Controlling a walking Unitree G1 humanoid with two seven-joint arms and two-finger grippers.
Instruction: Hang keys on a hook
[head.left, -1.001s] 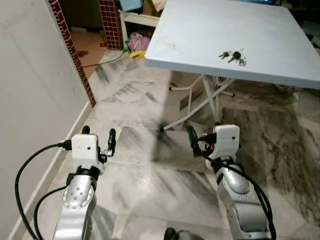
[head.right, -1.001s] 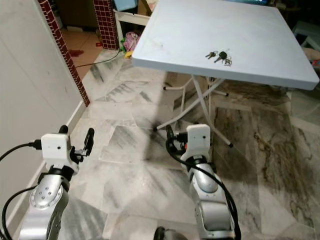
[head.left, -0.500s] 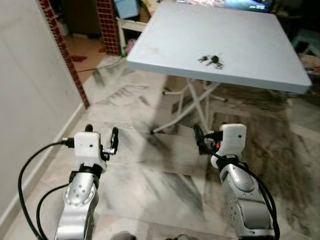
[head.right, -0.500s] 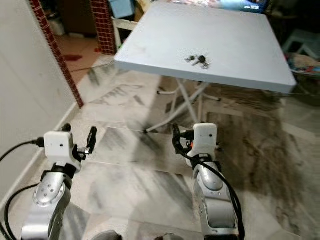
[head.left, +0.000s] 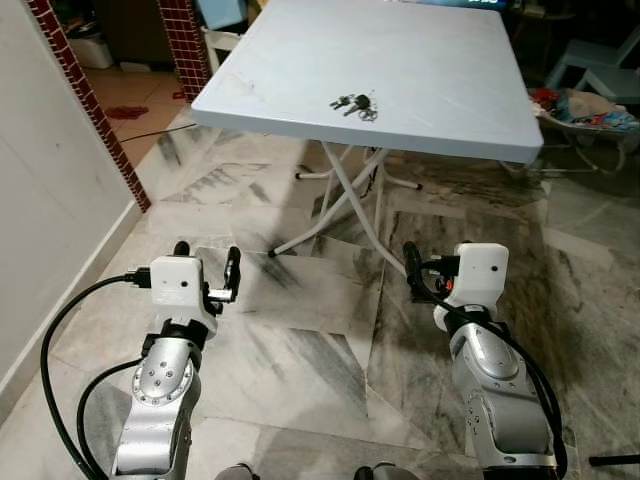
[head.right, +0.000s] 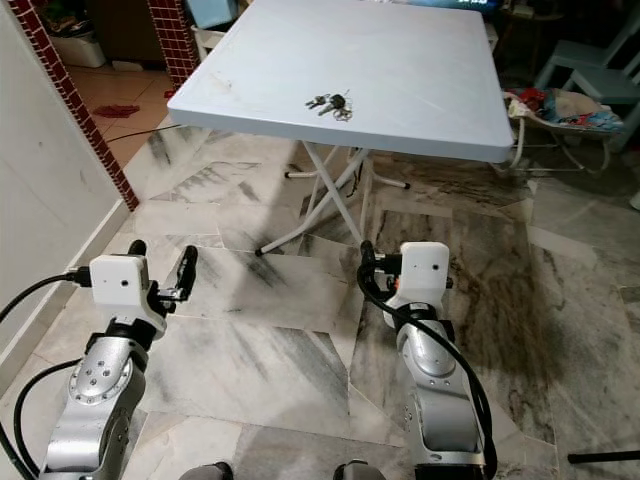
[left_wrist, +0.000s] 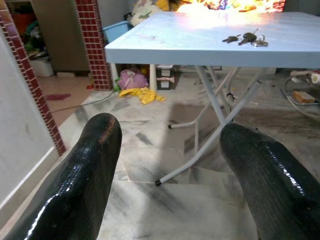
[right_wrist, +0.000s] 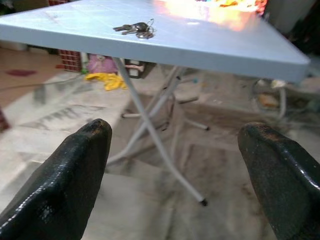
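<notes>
On pale blue table (head.left: 450, 90): small dark-headed keys (head.left: 355, 103); left hand (head.left: 205, 270), right hand (head.left: 425, 272) both spread, empty

A pale blue folding table (head.left: 430, 80) stands on marble floor (head.left: 300, 340).

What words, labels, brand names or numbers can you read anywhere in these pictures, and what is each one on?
No readable text in any view.
Keys on the table: any markings too small to read.
Left gripper and right gripper housings: no label legible.
</notes>
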